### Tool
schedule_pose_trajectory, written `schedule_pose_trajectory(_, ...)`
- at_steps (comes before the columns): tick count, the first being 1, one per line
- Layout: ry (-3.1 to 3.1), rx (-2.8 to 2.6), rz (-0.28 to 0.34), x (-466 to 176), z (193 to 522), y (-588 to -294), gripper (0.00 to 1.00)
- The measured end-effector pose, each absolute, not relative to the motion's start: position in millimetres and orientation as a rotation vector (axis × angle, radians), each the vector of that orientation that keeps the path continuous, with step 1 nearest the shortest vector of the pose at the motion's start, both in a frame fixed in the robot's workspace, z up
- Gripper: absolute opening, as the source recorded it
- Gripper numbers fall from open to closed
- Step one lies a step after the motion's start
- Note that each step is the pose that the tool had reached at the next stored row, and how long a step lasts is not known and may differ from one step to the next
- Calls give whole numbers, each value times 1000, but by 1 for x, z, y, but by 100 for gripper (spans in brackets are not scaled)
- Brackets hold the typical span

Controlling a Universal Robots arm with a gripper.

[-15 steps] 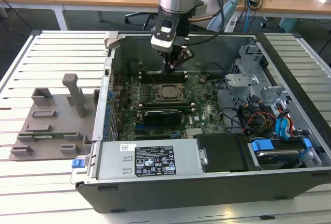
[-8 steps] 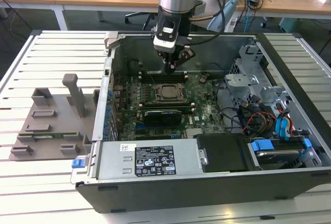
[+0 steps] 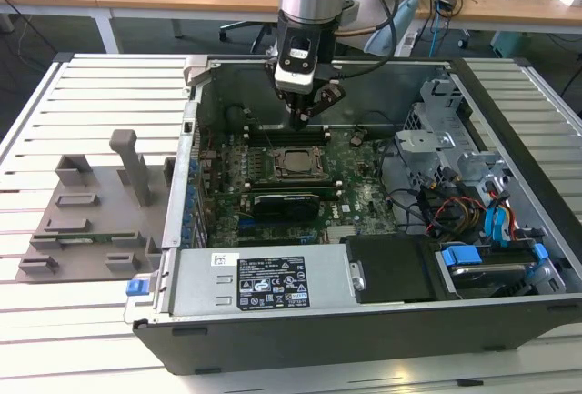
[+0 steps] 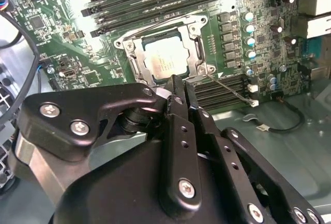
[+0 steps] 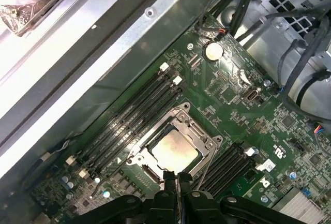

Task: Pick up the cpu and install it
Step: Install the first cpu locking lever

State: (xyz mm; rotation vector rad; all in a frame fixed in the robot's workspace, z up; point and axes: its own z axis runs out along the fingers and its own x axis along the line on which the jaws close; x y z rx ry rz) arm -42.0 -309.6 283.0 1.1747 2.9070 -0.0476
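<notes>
Silver-topped cpu (image 3: 293, 163) lies in the motherboard socket (image 3: 265, 166) in the exterior view, gripper (image 3: 303, 121) above. In both wrist views its fingers (image 4: 178, 97) look pressed together, empty; the cpu (image 5: 174, 151) seems placed, frame unlatched.

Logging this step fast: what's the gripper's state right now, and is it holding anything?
Gripper: shut, fingers together, holding nothing, poised above the cpu, which sits in the socket.
</notes>
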Motion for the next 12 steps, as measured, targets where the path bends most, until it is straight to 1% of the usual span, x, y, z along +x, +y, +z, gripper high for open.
schedule_pose_trajectory(12,2961,1030,-45,-42,283,-310,16)
